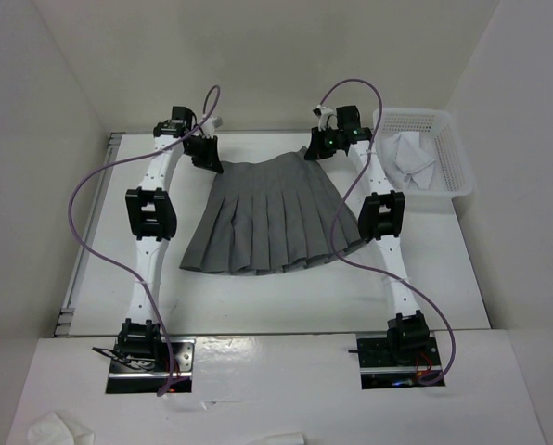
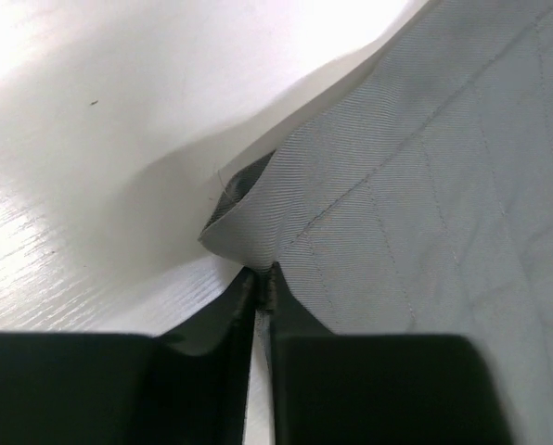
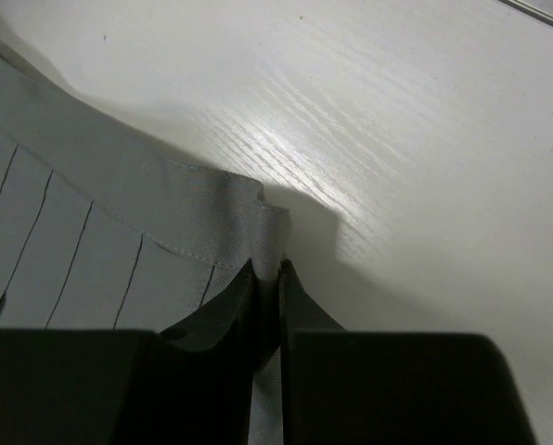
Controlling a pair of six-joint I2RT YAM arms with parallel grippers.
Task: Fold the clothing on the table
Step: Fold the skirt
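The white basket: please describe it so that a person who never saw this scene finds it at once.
On the white table, look at the far right corner, to the right of the pleated grey skirt. The basket stands there with a crumpled white cloth inside; it alone has mesh walls.

Left arm (image 1: 151,215) and right arm (image 1: 382,215) extend forward, mirrored; left gripper (image 2: 258,276) and right gripper (image 3: 267,271), jaws nearly together, each pinch a waistband corner of the skirt (image 1: 267,218).
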